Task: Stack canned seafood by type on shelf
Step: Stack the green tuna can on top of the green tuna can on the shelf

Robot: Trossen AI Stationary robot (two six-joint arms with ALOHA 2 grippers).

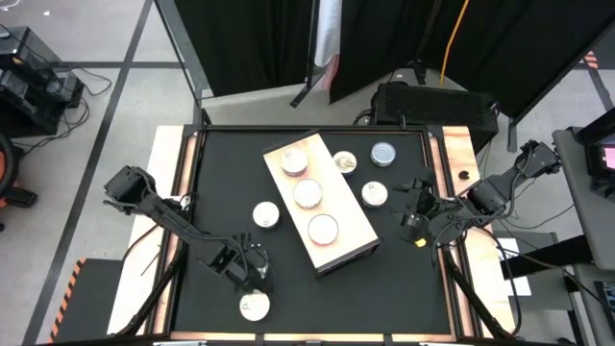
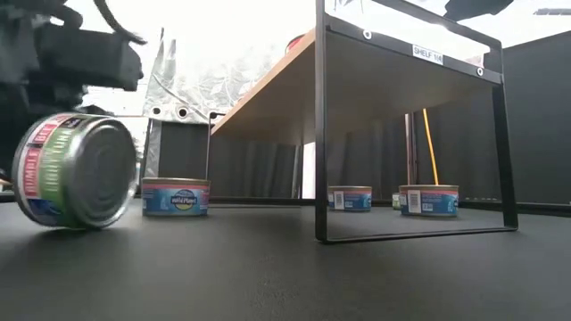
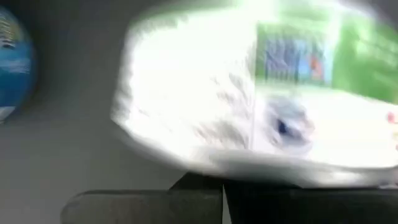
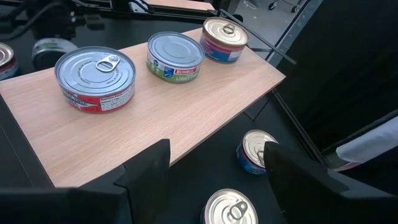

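The light-wood shelf (image 1: 341, 216) stands slantwise at the table's middle on a black wire frame (image 2: 410, 143). Three cans stand on it in a row (image 1: 294, 160) (image 1: 307, 193) (image 1: 323, 229); the right wrist view shows them too (image 4: 95, 79) (image 4: 176, 56) (image 4: 224, 38). More cans stand on the black table (image 1: 266, 214) (image 1: 345, 160) (image 1: 383, 153) (image 1: 375, 193). Near the front edge a green-labelled can (image 2: 76, 169) is tipped up on its edge, with my shut left gripper (image 1: 254, 281) just behind it. My right gripper (image 4: 217, 174) hangs open, right of the shelf. My left gripper comes steeply from above with shut fingers (image 3: 205, 193) and meets the green-labelled can at its rim (image 3: 211, 171), on the can's far side. The view is blurred there, so the exact spot stays unclear. The can (image 1: 254, 306) stands tilted on its lower edge on the table.
Below my open right gripper two cans stand on the table beside the shelf (image 4: 256, 149) (image 4: 230, 210). A blue-labelled can (image 3: 9, 62) stands near my left gripper. Wooden rails (image 1: 173, 192) run along the table's left and right edges.
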